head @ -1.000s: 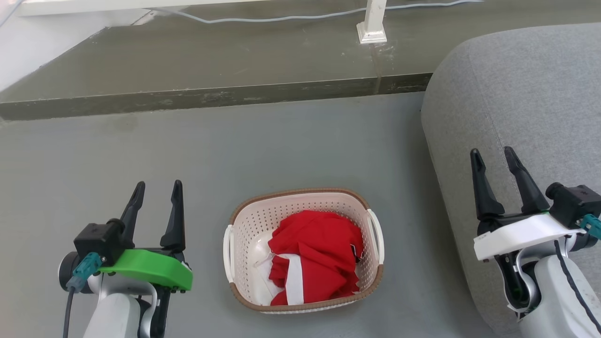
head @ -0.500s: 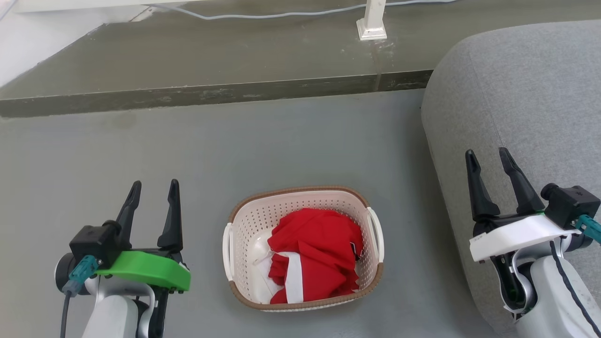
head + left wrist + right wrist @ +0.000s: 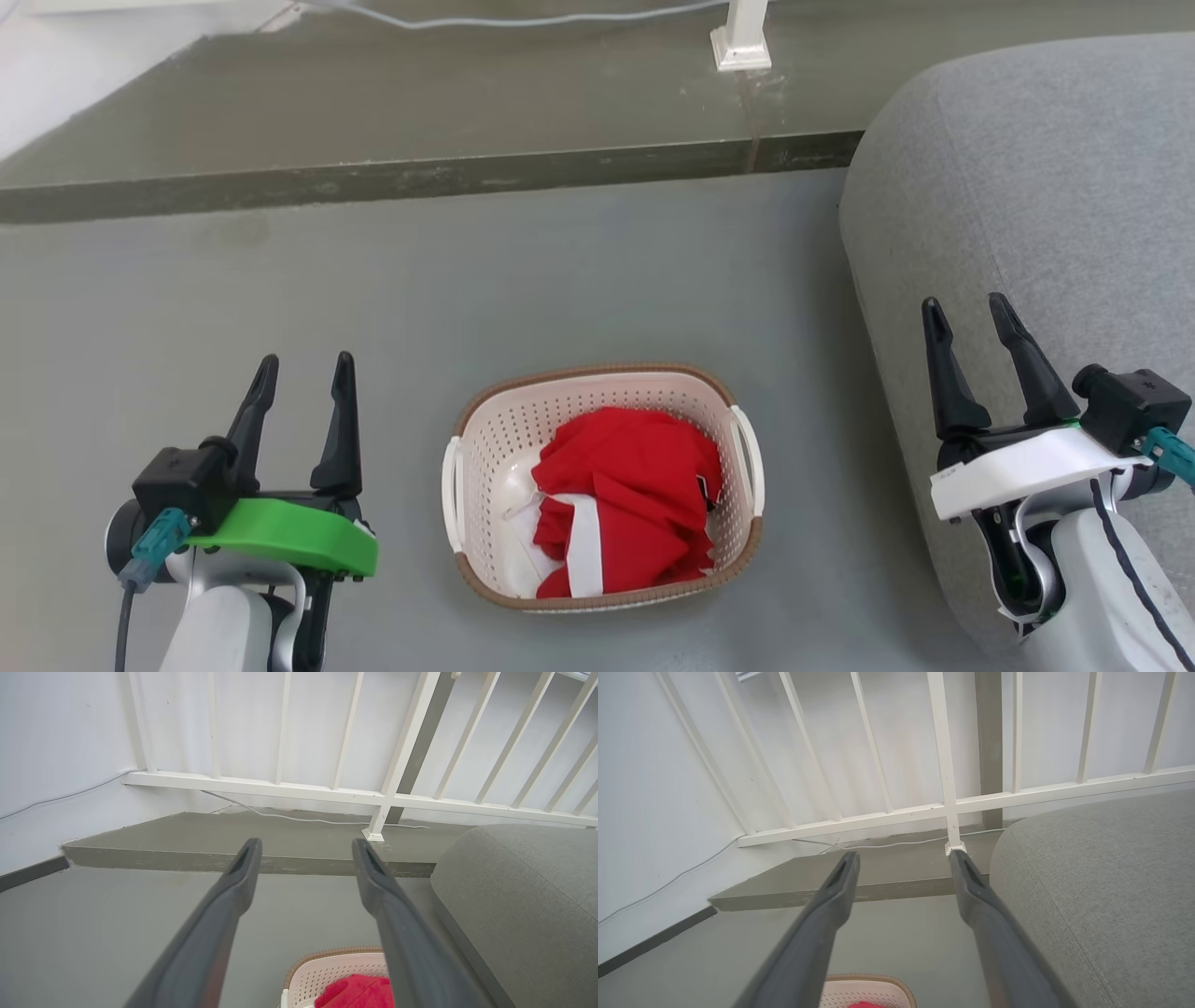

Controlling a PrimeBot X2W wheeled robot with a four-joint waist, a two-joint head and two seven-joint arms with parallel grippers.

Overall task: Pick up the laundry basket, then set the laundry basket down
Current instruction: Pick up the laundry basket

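So the pick-up, we judge, has not begun: the laundry basket (image 3: 523, 434) sits on the floor (image 3: 373, 308) between our arms, near the sofa (image 3: 1027, 187), with a red garment (image 3: 635, 476) inside. Our left gripper (image 3: 308, 359) and right gripper (image 3: 963, 301) hover apart from it on either side, fingers spread and empty, pointing forward. Next, we reckon, each must drop inward to one of the white loop handles (image 3: 752, 457)

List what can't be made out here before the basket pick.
- laundry basket bottom: head view, the red cloth covers most of it.
- Basket in both wrist views: cut off by the bottom edge, handles almost wholly out of frame.
- grey sofa: frame edges crop it in all three views.
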